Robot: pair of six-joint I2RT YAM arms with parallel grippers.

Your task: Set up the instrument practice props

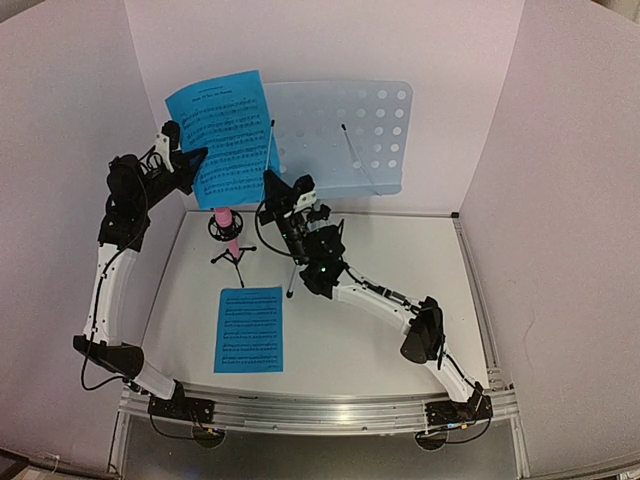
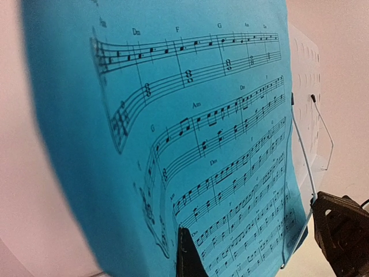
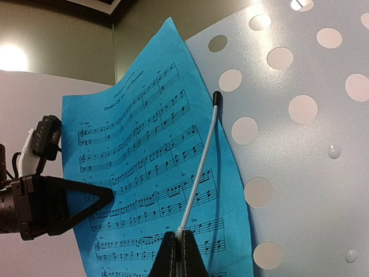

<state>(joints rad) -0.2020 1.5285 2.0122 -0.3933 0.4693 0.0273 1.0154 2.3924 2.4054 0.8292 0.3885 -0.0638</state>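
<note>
Music sheet, bright blue, black staves, curved

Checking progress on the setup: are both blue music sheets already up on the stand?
No, one blue sheet lies flat on the table, and only the other sheet is up against the stand.

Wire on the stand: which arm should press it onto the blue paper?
Probably the right. The right gripper is shut on the wire, which crosses the blue paper. The left gripper is busy pinching that paper's edge.
</note>
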